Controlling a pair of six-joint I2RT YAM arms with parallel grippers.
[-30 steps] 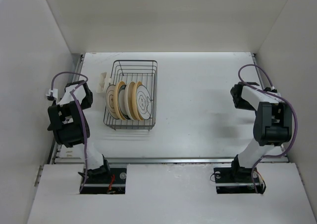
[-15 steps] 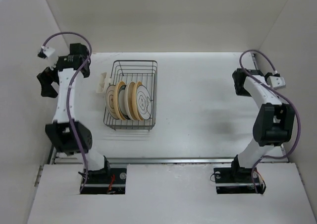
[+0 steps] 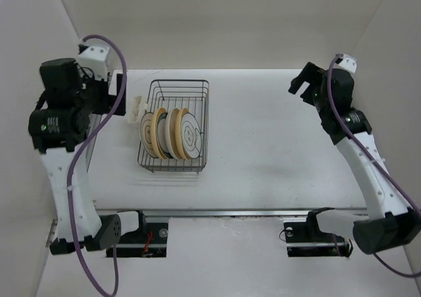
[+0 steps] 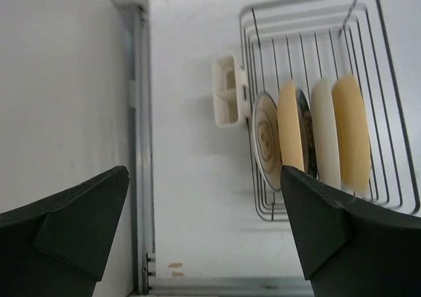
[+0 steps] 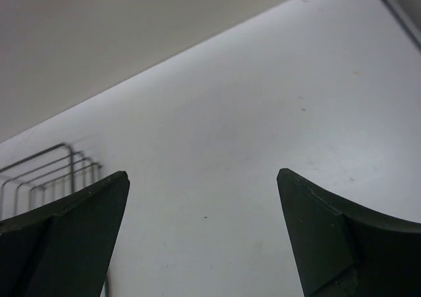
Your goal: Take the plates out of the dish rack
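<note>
Our left gripper point(image 4: 204, 179) is open and empty, the plates point(image 4: 290, 134) standing in the dish rack point(image 4: 388, 80) ahead and right of its jaws; our right gripper point(image 5: 202, 175) is open too, the rack far to its left. Coming down crooked, we could bump the rack and knock the plates over. Both grippers rose since before.

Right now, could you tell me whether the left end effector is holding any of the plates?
No, the left end effector is open and empty, with the plates standing in the dish rack.
</note>
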